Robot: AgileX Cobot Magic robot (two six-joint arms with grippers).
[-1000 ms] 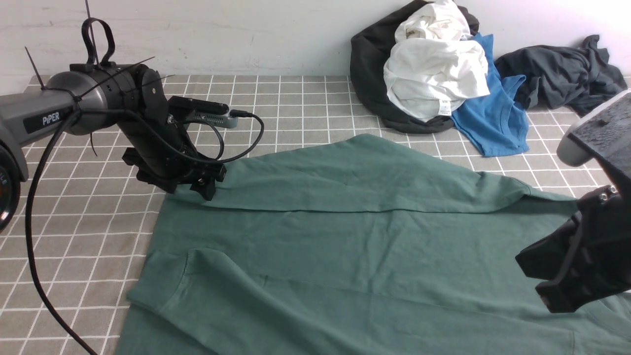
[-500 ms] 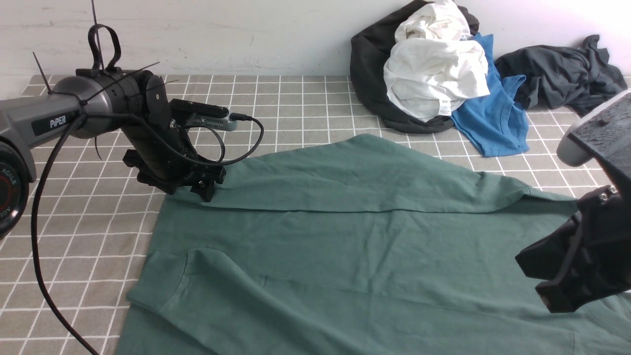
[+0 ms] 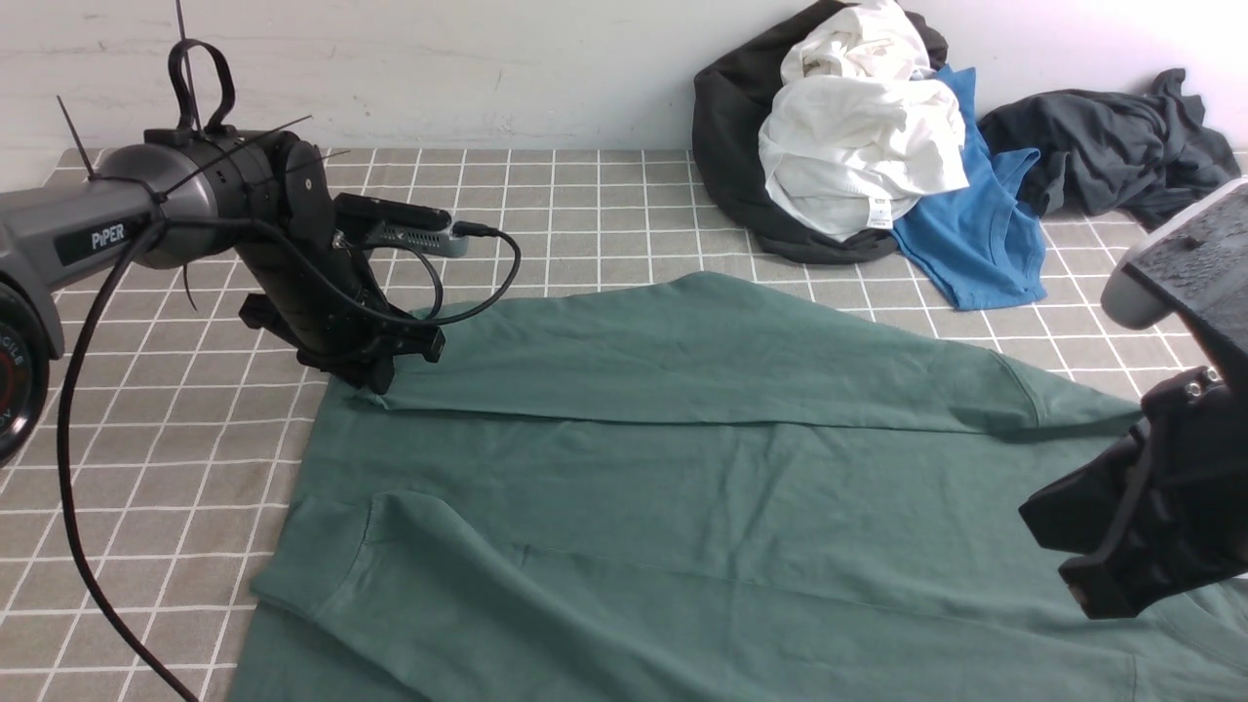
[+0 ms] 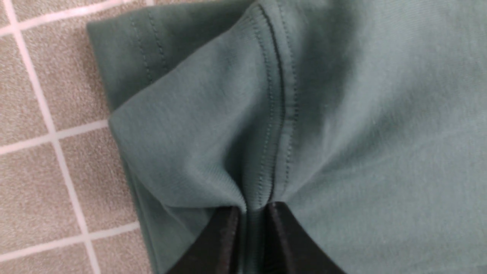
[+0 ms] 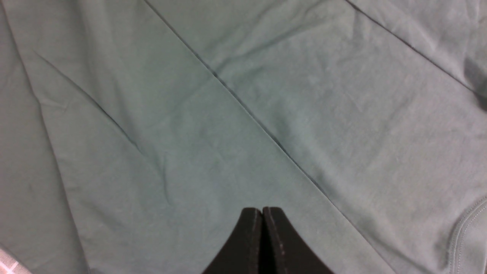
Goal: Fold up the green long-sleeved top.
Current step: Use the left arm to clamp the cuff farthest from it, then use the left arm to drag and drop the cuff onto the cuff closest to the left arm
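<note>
At the far left corner of the green top [image 3: 682, 468], the left gripper [image 3: 375, 375] has its jaws pinching a fold of cloth. In the left wrist view a stitched seam [image 4: 279, 114] runs straight in between the jaws, and the fabric puckers around them. The top lies spread over the middle and near part of the checked tablecloth [image 3: 175, 448]. Its far part is laid over as a long flap [image 3: 702, 351], whose edge runs from the left gripper across to the right side. A sleeve lies flat over the body on the near left.

The right gripper [image 3: 1102, 575] hangs over the near right part of the top, jaws pressed together with nothing between them. The pile of clothes [image 3: 858, 146] sits well apart at the far right.

The step in hand looks like a fresh grasp of the far left corner, ready for carrying a fold. The next move probably calls for lifting that corner just clear of the cloth and drawing it towards the near side. The pinch should hold only the upper layer, and the right side would need matching help.
</note>
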